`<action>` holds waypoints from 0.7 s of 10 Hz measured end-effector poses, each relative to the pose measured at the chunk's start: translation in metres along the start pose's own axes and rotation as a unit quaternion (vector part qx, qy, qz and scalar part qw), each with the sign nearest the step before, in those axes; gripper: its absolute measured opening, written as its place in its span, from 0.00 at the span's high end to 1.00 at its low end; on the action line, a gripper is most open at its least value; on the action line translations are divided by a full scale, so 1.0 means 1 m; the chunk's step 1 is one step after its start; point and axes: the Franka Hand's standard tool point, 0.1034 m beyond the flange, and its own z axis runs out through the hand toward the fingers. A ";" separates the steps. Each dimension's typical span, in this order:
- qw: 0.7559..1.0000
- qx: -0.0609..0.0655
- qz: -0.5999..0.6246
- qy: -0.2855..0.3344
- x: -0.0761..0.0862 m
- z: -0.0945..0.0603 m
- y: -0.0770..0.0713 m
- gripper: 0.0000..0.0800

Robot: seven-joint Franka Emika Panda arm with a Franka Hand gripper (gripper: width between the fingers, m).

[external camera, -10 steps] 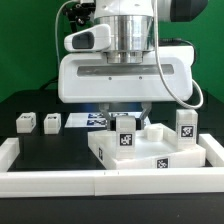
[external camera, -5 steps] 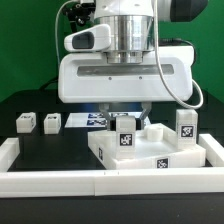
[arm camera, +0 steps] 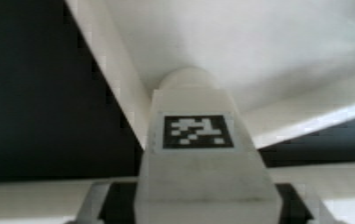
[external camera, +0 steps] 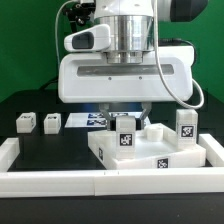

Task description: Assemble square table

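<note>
Nothing has moved since the earlier frames: arm, parts and pincer stand exactly as they did. Your pincer (arm camera: 193,198) is partly closed, its jaws clamped on the sides of one leg (external camera: 125,137). That leg is held upright over the tabletop panel (external camera: 150,158), tag facing outward. Neither view shows you whether its lower end touches the panel.

The panel lies on the black surface (external camera: 50,150), close against the white wall (external camera: 100,182) toward the exterior view's right, probably so it cannot slide while a leg is worked in. A second leg (external camera: 186,125) stands at the panel's far right corner, and you cannot tell whether it is already fixed. A third leg (external camera: 25,122) and a fourth leg (external camera: 50,122) wait side by side toward the exterior view's left, near the marker board (external camera: 92,120).
</note>
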 end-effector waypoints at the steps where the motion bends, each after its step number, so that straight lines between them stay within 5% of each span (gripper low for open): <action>1: 0.999 0.000 0.038 0.000 0.000 0.000 -0.002 0.64; 7: 0.971 0.004 0.241 0.000 -0.001 0.000 -0.006 0.64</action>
